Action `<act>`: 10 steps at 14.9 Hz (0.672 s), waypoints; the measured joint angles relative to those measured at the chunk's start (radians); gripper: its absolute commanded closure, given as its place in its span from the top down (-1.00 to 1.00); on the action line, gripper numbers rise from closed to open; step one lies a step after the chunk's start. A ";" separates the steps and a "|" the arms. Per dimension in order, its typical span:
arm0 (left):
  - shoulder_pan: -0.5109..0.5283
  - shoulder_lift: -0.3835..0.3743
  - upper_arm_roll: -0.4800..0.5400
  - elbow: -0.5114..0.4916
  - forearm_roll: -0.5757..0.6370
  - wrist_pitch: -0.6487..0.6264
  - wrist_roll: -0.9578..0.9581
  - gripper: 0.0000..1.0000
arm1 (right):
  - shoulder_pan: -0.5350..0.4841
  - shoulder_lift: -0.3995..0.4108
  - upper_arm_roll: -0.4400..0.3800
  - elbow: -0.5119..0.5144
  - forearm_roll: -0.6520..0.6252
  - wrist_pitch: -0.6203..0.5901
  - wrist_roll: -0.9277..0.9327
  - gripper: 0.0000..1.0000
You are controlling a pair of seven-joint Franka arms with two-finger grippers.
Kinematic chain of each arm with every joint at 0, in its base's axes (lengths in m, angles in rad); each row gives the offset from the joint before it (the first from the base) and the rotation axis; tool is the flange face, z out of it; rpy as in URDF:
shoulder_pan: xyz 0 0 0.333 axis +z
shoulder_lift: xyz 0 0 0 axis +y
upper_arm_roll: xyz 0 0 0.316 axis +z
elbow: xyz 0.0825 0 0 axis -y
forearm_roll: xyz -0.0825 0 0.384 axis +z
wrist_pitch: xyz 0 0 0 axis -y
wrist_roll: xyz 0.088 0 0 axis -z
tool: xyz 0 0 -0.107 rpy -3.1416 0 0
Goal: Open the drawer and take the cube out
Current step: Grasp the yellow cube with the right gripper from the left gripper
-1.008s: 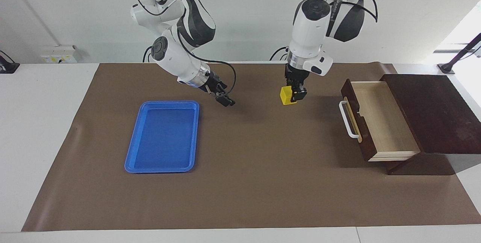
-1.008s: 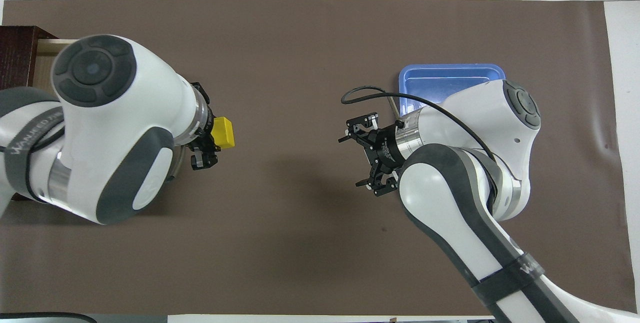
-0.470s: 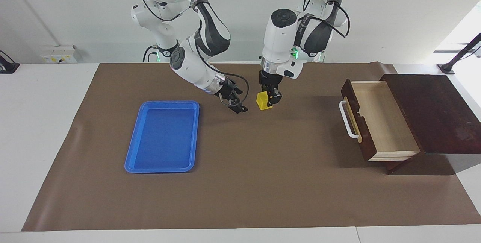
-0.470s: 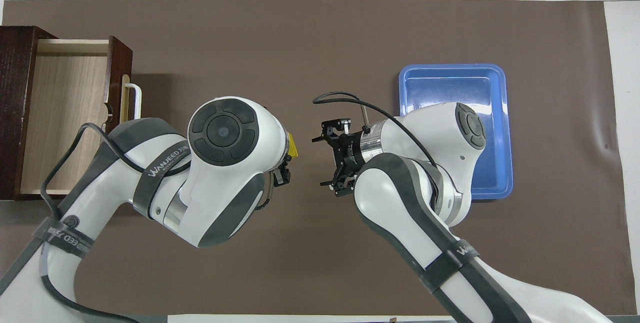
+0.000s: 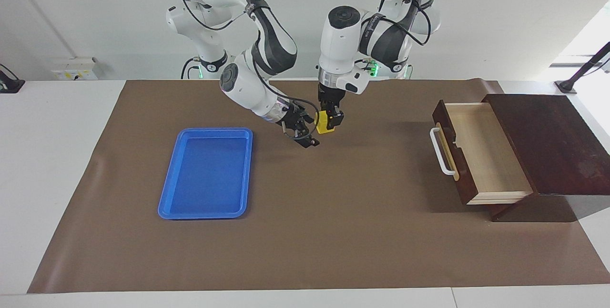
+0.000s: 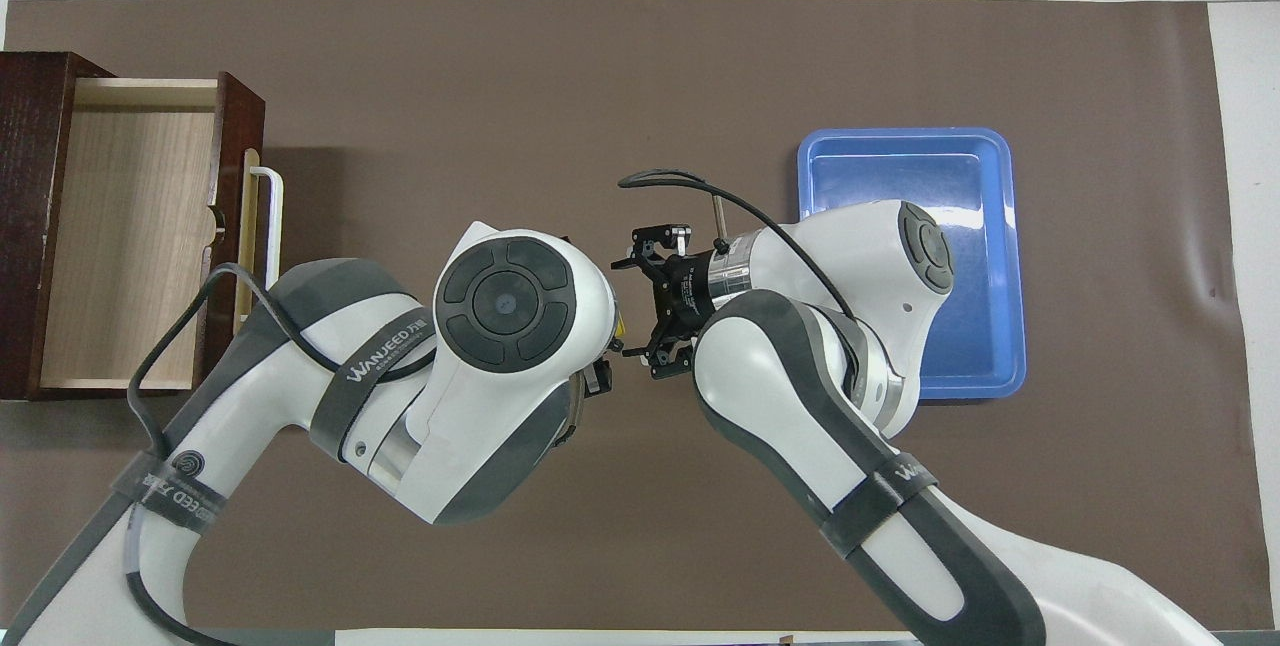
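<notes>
The left gripper [image 5: 328, 122] hangs over the middle of the brown mat [image 5: 333, 231], its fingers pinching one yellow cube [image 5: 323, 122] clear of the surface. Just beside it, the right gripper [image 5: 305, 131] points sideways at the cube with its fingers spread wide, holding nothing. In the overhead view the left arm's wrist hides nearly all of the cube, and the right gripper [image 6: 640, 301] shows its two fingers apart. One blue tray [image 5: 205, 174] lies flat on the mat toward the right arm's end. One drawer [image 5: 476, 153] stands pulled out of one dark wood box [image 5: 553, 146] at the left arm's end, its white handle [image 5: 441, 151] facing the mat's middle and its pale floor bare.
</notes>
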 measured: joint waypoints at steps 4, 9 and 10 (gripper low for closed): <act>-0.017 0.000 -0.001 -0.001 0.000 -0.001 0.000 -1.00 | 0.000 0.003 0.001 0.010 0.003 -0.010 0.004 1.00; -0.018 0.000 0.001 -0.004 0.000 -0.008 0.000 -1.00 | 0.001 -0.023 0.003 0.023 0.004 -0.051 0.015 1.00; -0.018 0.000 0.001 -0.005 0.000 -0.009 0.000 -1.00 | 0.001 -0.031 0.003 0.023 0.004 -0.054 0.017 1.00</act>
